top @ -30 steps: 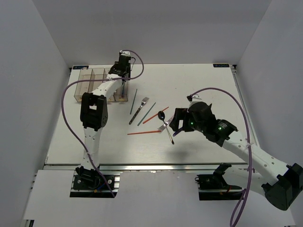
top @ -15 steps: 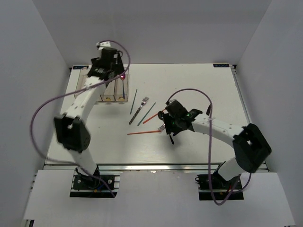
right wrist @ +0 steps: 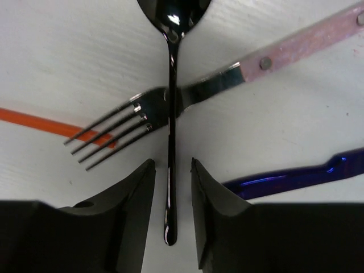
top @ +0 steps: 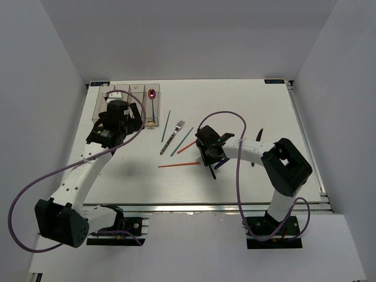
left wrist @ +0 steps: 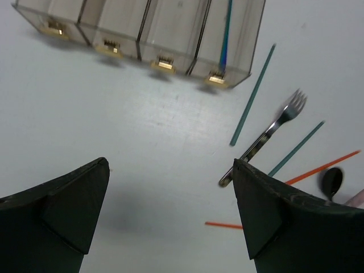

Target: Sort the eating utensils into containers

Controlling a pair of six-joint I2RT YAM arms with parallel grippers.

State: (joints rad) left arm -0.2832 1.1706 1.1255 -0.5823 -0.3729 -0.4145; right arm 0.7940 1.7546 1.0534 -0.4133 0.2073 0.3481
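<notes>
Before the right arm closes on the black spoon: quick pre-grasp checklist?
1. Black spoon handle lies between the right gripper fingers: ok.
2. Right jaws open, not yet touching the handle: ok.
3. Spoon free of other pieces: not ok, it lies across the fork.
4. Blue knife outside the fingers: ok.
5. Left gripper open, empty, short of the bins: ok.
6. Right fingertips low enough on the table: cannot tell.
</notes>
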